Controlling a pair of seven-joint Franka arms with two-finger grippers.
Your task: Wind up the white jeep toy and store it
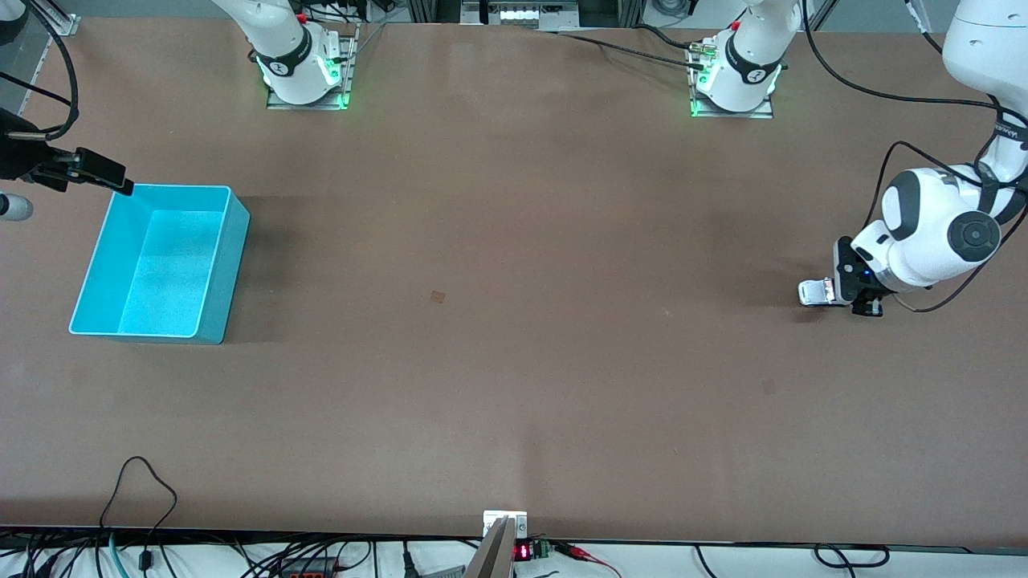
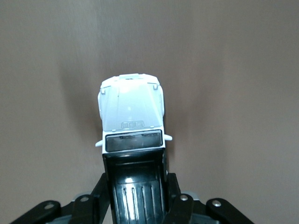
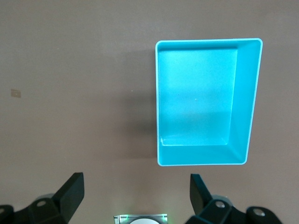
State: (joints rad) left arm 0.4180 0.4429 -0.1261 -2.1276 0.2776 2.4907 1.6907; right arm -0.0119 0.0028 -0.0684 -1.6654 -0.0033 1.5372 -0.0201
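1. Along the bottom edge of the front view, nearest the camera, a tangle of black cables (image 1: pixel 144 514) hangs off the table's lip, with a small module showing red digits (image 1: pixel 522 551) at bottom centre.
2. Above that spreads the broad brown matte table (image 1: pixel 514 361), bare across the middle of the frame.
3. At the right of the frame, toward the left arm's end of the table, the left gripper (image 1: pixel 835 291) is down low at the tabletop, its black fingers (image 2: pixel 175 196) clamped together on the white jeep toy (image 1: pixel 815 291), a tiny boxy white car with a black rear roof panel.
4. Looking through the left wrist view, the jeep (image 2: pixel 133 116) juts out from between the fingers, white bonnet pointing away from the gripper and the black ribbed roof pinched between the pads. I cannot tell whether its wheels touch the table.
5. At the left of the frame, toward the right arm's end, sits a rectangular teal plastic bin (image 1: pixel 233 265), open-topped, well apart from the jeep.
6. At the upper left edge, the right gripper (image 1: pixel 104 178) waits up in the air, just by the bin's upper corner; in the right wrist view its black fingers (image 3: pixel 70 193) stand wide apart, holding nothing, with the bin (image 3: pixel 252 102) below.
7. Along the top of the frame stand the two white arm bases (image 1: pixel 305 68), lit green.
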